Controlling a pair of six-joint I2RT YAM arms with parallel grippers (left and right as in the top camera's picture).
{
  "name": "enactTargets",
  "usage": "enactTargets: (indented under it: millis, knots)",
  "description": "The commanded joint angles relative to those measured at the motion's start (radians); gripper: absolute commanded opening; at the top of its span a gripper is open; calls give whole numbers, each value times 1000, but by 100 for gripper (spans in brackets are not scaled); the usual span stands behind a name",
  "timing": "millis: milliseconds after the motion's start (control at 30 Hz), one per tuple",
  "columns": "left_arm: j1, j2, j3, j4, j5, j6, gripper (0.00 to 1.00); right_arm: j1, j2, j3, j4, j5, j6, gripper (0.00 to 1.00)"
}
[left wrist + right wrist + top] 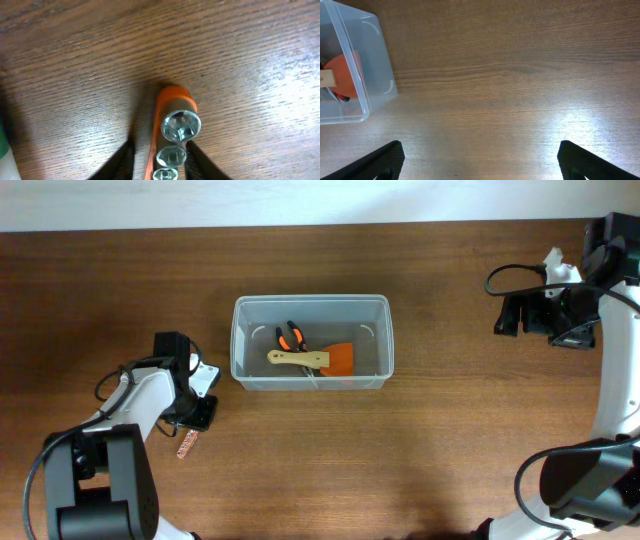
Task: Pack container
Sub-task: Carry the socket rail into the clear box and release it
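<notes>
The container (311, 306) is a clear plastic tub in the middle of the table; it also shows in the right wrist view (375, 55). Inside lie orange-handled pliers (290, 335) and a wooden-handled orange scraper (318, 359). My left gripper (194, 418) is at the table's left. Its fingers (159, 162) are closing around an orange rail of metal sockets (176, 127), low over the wood; the rail sticks out below the gripper in the overhead view (186, 445). My right gripper (480, 157) is wide open and empty over bare wood, right of the container, near the far right edge (512, 313).
The tabletop (450, 440) is dark wood. A pale surface runs along the table's far edge (300, 202). Both arm bases stand at the near corners, left (100, 485) and right (585, 485).
</notes>
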Motion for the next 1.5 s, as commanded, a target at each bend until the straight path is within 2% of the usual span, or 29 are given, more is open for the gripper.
enactTargets:
  millis: [0, 33, 167, 300, 567, 733, 1033, 1100, 1233, 1400, 1467]
  knots:
    - [1, 16, -33, 2, 56, 3, 18, 6, -6, -3, 3, -9, -7, 99]
    - [1, 16, -33, 2, 56, 3, 13, 6, -6, -3, 3, -9, -7, 99]
    - [1, 16, -33, 2, 56, 3, 11, 6, -6, -3, 2, -9, -7, 99]
    - [1, 16, -31, 2, 56, 2, 2, 6, -6, -3, 2, -9, -7, 99]
    - [1, 14, 37, -26, 53, -12, 2, 6, -6, -3, 2, -9, -7, 99]
    - [1, 11, 170, -124, 53, -13, 2, 6, -6, -3, 2, -9, -6, 99]
    - [-19, -28, 615, -399, 56, -12, 2, 6, -6, -3, 2, -9, -6, 99]
    - [-54, -37, 708, -434, 56, 31, 2, 6, -6, -3, 2, -9, -6, 99]
    - [-207, -40, 863, -442, 55, 236, 2, 6, -6, -3, 2, -9, -6, 99]
    - [-414, -30, 877, -285, 11, 494, 2, 6, -6, -3, 2, -9, -6, 99]
    - [-476, -10, 877, -205, 11, 513, 2, 6, -6, -3, 2, -9, -7, 99]
